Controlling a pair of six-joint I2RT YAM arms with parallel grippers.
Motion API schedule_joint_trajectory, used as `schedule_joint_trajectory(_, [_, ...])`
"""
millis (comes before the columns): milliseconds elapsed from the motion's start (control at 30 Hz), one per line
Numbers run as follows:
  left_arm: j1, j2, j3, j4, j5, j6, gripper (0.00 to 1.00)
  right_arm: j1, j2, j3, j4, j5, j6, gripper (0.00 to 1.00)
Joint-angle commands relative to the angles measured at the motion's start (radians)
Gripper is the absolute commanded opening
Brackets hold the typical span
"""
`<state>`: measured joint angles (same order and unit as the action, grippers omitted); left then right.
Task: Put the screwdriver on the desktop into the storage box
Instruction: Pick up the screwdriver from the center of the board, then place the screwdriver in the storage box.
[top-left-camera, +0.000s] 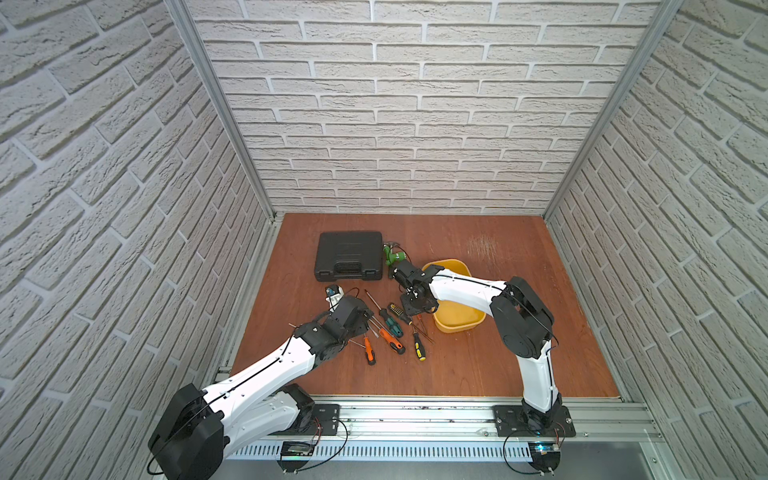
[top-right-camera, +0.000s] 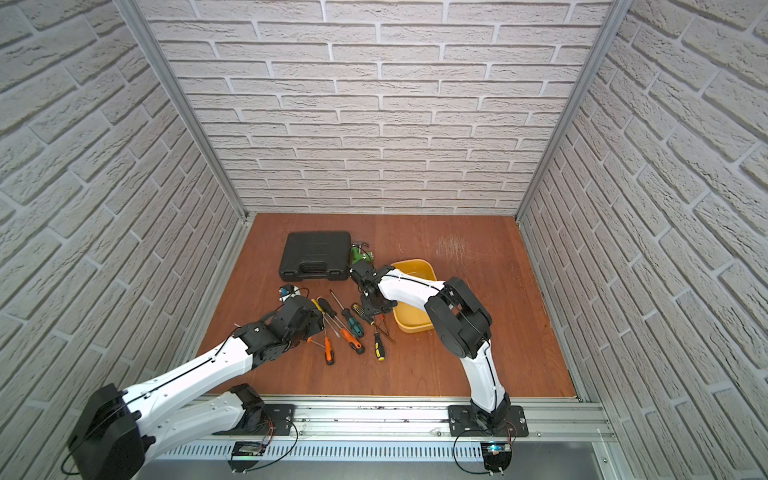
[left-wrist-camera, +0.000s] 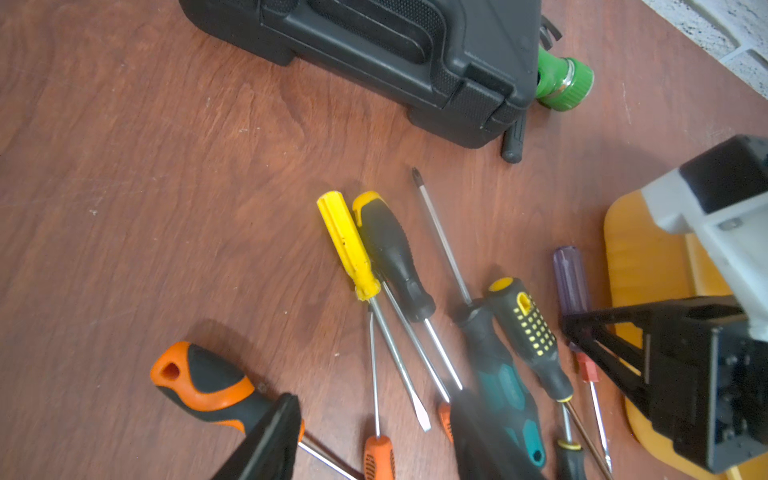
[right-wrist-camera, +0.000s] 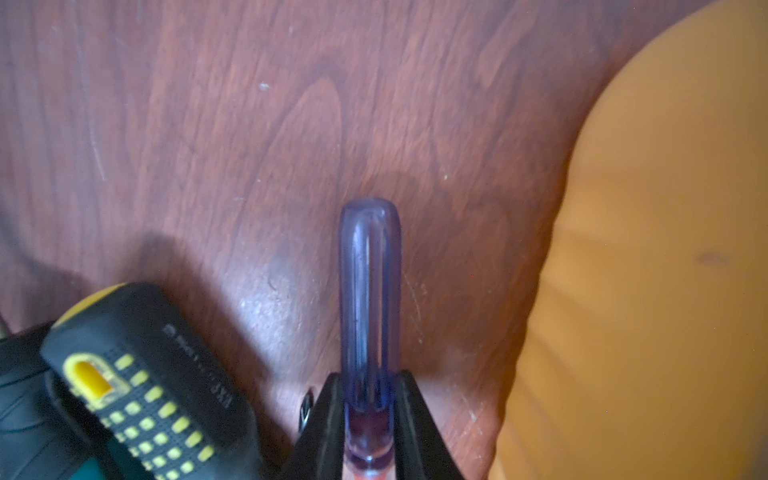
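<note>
The reddish-brown table (top-left-camera: 478, 365) fills the lower middle of both top views. Up and left of its centre sits the black tool case (top-left-camera: 349, 255). Right of centre lies the yellow storage box (top-left-camera: 457, 328), partly covered by the right arm.

The left tool (left-wrist-camera: 374, 399) hangs with its fingers spread wide over a loose heap of other screwdrivers (top-left-camera: 390, 332) at mid-frame, gripping none of them.

The right tool (right-wrist-camera: 369, 378) pinches the purple-handled screwdriver (right-wrist-camera: 370, 270), one finger on each side of the clear handle near its shaft end. That screwdriver is outside the storage box, just beside the box's left wall. Whether it rests on the table or is raised slightly is hard to tell.

A green hose nozzle (top-left-camera: 392, 254) lies at the case's right end.
</note>
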<state>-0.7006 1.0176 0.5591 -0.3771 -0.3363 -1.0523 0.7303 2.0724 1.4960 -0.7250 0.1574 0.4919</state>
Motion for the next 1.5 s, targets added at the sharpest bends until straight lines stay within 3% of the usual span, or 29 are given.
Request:
schedule_joint_trajectory(0, [0.006,0.002,-0.019,0.032,0.008,-0.012,0.62,0.01,0.028,-0.001,-0.011,0.022,-0.001,0.04])
schedule_joint_trajectory(433, [0.007,0.004,-0.027,0.041,0.011,-0.024,0.62,0.052,-0.088,-0.012,0.015,0.052,-0.039,0.02])
schedule_joint_trajectory(567, [0.006,0.005,-0.021,0.046,0.017,-0.026,0.62,0.057,-0.187,-0.017,0.023,0.054,-0.039,0.02])
schedule_joint_trajectory(900, [0.007,0.01,-0.007,0.058,0.034,-0.023,0.61,0.05,-0.446,-0.161,0.214,-0.099,-0.017,0.02])
schedule_joint_trajectory(1167, [0.007,0.008,-0.007,0.067,0.04,-0.023,0.6,-0.052,-0.569,-0.241,0.276,-0.198,0.039,0.03])
schedule_joint_trajectory(1467, [0.007,0.019,-0.007,0.081,0.051,-0.024,0.6,-0.209,-0.574,-0.231,0.109,-0.061,-0.043,0.02])
